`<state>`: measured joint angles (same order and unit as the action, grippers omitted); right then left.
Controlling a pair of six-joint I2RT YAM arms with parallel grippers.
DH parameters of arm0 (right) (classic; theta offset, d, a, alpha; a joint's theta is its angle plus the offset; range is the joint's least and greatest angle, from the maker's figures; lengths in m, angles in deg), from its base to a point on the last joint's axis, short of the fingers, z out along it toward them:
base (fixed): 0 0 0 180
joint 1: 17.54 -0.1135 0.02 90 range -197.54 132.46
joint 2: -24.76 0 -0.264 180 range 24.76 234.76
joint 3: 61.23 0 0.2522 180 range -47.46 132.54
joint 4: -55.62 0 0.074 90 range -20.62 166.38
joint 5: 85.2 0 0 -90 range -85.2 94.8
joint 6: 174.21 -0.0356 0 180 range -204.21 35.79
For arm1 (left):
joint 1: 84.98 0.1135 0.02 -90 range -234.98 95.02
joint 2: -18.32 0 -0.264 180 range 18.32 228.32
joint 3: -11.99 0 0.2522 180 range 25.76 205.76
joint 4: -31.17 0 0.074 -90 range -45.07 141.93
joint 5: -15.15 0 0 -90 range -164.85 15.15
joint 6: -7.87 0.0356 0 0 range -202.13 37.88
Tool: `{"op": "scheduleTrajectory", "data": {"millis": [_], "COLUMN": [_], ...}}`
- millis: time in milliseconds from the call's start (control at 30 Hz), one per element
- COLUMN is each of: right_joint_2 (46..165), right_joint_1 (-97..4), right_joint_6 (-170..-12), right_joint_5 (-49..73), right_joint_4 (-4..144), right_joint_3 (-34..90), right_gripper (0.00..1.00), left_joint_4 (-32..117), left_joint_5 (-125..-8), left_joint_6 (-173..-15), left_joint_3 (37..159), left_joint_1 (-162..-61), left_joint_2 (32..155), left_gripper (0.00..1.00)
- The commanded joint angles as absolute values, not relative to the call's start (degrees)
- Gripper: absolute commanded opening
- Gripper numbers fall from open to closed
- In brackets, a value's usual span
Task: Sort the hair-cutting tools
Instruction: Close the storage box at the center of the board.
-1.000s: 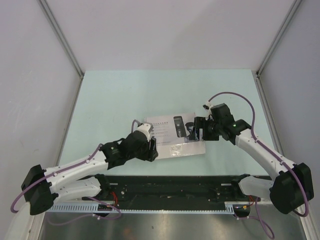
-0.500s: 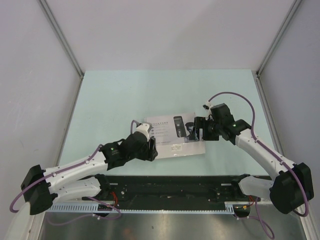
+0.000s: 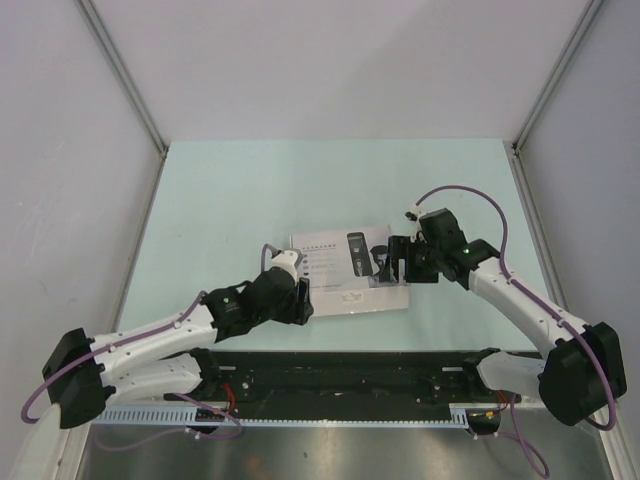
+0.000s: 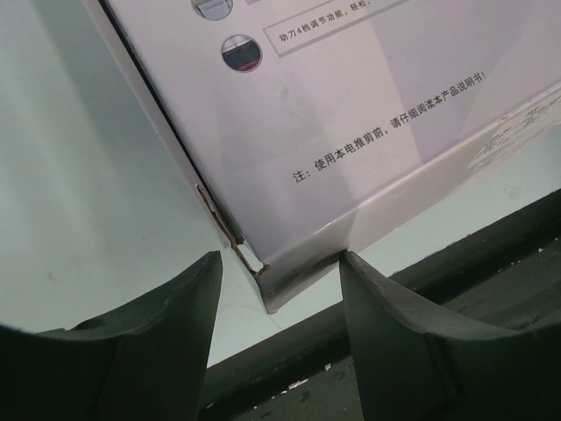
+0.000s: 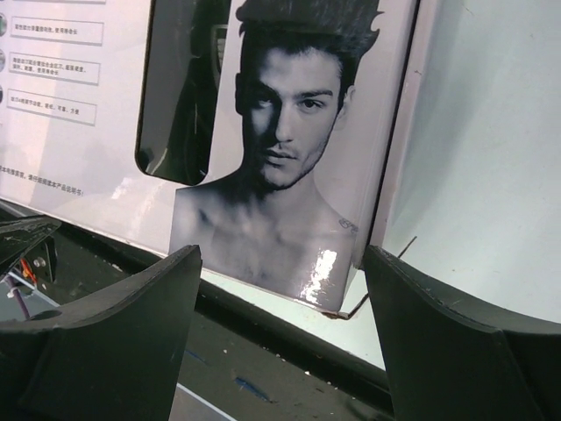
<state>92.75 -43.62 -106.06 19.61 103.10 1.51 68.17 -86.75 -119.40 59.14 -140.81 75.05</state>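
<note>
A pale green tabletop (image 3: 250,200) fills the middle of the overhead view. The white left arm (image 3: 150,340) and white right arm (image 3: 520,300) reach in over it from the near edge. Between them a flat white cardboard box (image 3: 330,278) lies closed on the table, its lid printed with text.

The left gripper (image 3: 303,297) sits low at the box's near left corner. In its wrist view its black fingers (image 4: 175,333) stand apart with that scuffed corner between them. The right-hand finger is at the box's near edge and the other is clear of it, so nothing is clamped.

The right gripper (image 3: 392,262) is at the box's right end. Its fingers (image 5: 131,333) are spread wide on either side of the corner and grip nothing. That corner carries a black-and-white printed portrait (image 5: 280,149) of a man.

The slim black clipper (image 5: 180,96) shows only as a dark shape behind a rounded window in the lid, just left of the portrait. Any other tools are hidden by the closed lid.
</note>
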Motion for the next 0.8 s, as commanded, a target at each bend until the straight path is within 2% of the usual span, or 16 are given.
{"op": "scheduleTrajectory", "data": {"millis": [0, 133, 333, 433, 767], "right_joint_2": [92.35, 90.08, 83.57, 82.50, 84.00], "right_joint_1": [-43.91, -43.99, -46.45, -46.98, -56.55], "right_joint_6": [-105.92, -105.92, -105.39, -104.60, -102.75], "right_joint_5": [16.84, 15.79, 8.24, 7.26, 1.73], "right_joint_4": [103.05, 101.29, 99.44, 99.09, 91.08], "right_joint_3": [1.23, 1.23, 1.14, 1.05, 1.14], "right_gripper": [0.80, 0.82, 0.94, 0.96, 0.92], "left_joint_4": [67.60, 67.52, 67.08, 65.94, 65.41], "left_joint_5": [-89.00, -89.35, -89.88, -89.36, -90.23], "left_joint_6": [-120.45, -119.48, -119.13, -118.51, -118.68], "left_joint_3": [58.71, 59.24, 58.10, 57.49, 56.43], "left_joint_1": [-141.31, -141.84, -142.11, -142.19, -142.19], "left_joint_2": [75.71, 74.83, 72.28, 71.32, 66.66], "left_gripper": [0.62, 0.61, 0.64, 0.65, 0.68]}}
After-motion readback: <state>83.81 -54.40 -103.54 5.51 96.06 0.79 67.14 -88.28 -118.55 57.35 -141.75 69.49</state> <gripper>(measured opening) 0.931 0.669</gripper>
